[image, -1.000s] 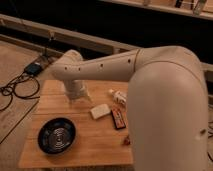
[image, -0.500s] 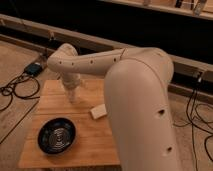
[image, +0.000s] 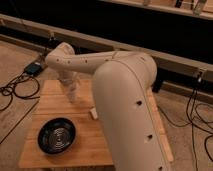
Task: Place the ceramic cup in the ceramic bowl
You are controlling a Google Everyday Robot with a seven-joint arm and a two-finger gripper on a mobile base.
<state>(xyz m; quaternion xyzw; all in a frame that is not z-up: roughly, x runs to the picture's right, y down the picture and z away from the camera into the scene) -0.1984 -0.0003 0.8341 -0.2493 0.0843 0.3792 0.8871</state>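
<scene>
The ceramic bowl point(image: 56, 135), black and shallow with glossy rings inside, sits on the front left of the wooden table point(image: 50, 100). My white arm point(image: 125, 100) fills the middle and right of the camera view. It bends down at the far left, and the gripper point(image: 73, 96) hangs low over the table's back part, behind and a little right of the bowl. A small white object point(image: 93, 114) peeks out at the arm's edge; I cannot tell if it is the ceramic cup.
Black cables point(image: 15, 92) and a blue box point(image: 34, 68) lie on the floor left of the table. More cables point(image: 197, 110) hang at the right. A long dark rail point(image: 100, 42) runs behind the table.
My arm has swung further across the view and now hides the small items on the table's right side. The white object is mostly covered. The bowl has not moved.
</scene>
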